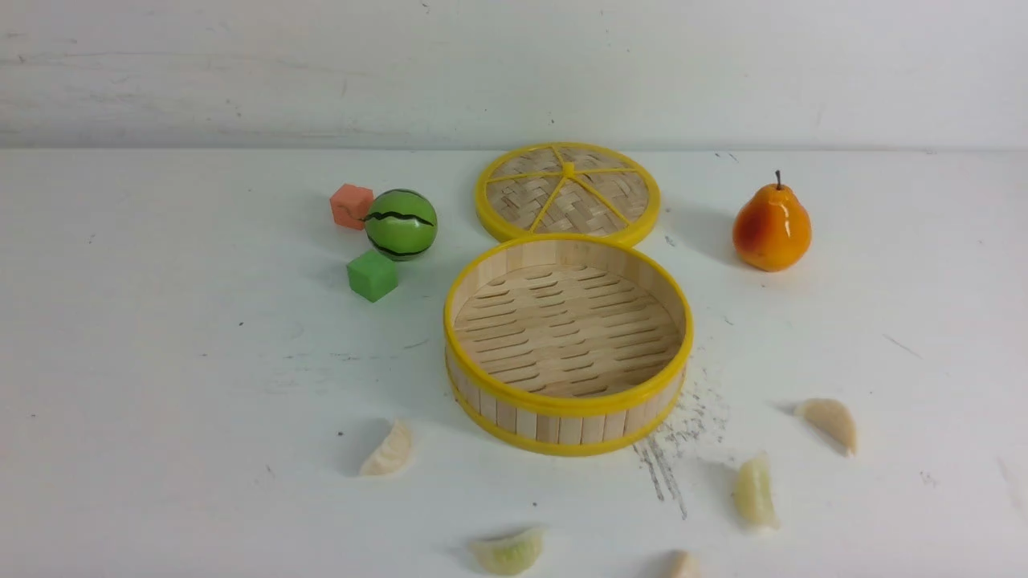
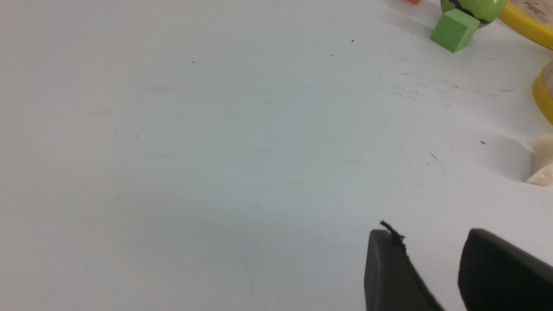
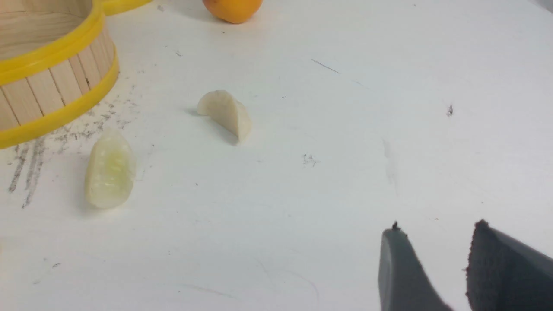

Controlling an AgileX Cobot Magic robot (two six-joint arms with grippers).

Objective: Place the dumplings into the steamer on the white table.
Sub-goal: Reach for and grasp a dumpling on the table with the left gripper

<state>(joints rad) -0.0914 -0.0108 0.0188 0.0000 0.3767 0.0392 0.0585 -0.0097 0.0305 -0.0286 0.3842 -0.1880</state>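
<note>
plainly, left gripper (image 2: 432,236) and right gripper (image 3: 437,229) — jaws partly apart, holding nothing.

Looks like a robot test setup in a lab. Scuffed white table (image 1: 161,401) with dark scratch marks, plain white wall (image 1: 514,64) behind. Objects set out are toy props: glossy pear (image 1: 771,229), striped watermelon ball (image 1: 401,224), green cube (image 1: 372,275), orange cube (image 1: 351,205). Flat, even lighting.

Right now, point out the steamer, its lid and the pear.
steamer (image 1: 554,428): front view, on the near wooden-strip wall.
lid (image 1: 567,193): front view, on the woven panel near its middle.
pear (image 1: 771,229): front view, on its orange belly.
</note>
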